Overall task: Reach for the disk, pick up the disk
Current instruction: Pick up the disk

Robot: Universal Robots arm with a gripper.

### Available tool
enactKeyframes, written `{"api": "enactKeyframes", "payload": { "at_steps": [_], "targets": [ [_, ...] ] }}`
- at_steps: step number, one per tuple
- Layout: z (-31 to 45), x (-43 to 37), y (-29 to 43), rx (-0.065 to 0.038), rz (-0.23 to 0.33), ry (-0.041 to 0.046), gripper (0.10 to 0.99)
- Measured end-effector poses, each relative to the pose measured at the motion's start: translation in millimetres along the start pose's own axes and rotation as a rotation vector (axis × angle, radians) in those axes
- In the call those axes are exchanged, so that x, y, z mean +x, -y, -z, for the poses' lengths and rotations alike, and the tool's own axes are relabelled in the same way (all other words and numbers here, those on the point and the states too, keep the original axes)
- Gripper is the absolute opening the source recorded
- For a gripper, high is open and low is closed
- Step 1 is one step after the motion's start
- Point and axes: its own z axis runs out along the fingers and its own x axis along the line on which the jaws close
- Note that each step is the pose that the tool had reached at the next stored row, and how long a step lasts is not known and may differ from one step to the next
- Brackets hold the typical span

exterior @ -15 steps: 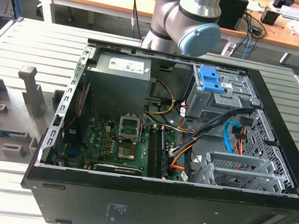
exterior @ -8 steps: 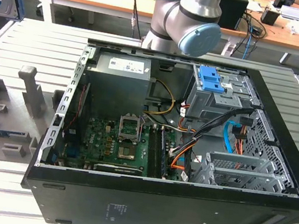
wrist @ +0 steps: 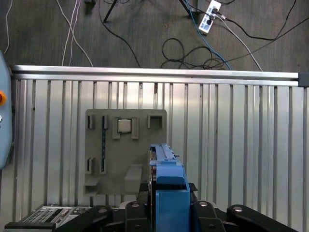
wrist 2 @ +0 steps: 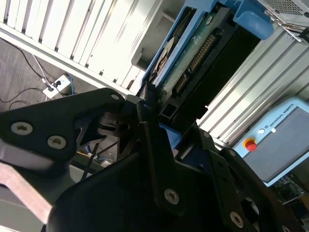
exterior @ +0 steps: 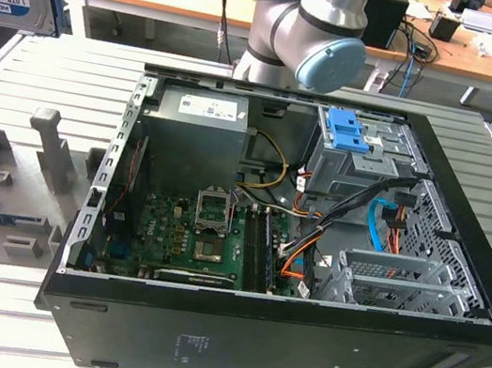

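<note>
Blue-railed disk (wrist: 164, 162) hangs clamped in the jaws above the grey fixture tray (wrist: 111, 154).

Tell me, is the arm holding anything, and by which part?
Yes. The end effector holds the disk, clamped at one blue-framed end.

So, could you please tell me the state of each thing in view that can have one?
Silver-grey metal hard drive with blue plastic rails: gripped, held above the slatted metal table, on edge.
Black gripper: shut on the hard drive.
Black computer tower case: on its side, panel off, interior open.
Small square silver processor chip: seated in the grey fixture plate.
</note>
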Motion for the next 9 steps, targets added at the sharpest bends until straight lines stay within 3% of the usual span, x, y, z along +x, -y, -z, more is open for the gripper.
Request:
{"api": "enactKeyframes", "payload": {
  "at_steps": [5,9],
  "targets": [
    [1.1,0.6,23.7,0.0,0.0,0.0,0.369],
    [1.5,1.0,35.2,0.0,0.0,0.0,0.369]
  ]
}}
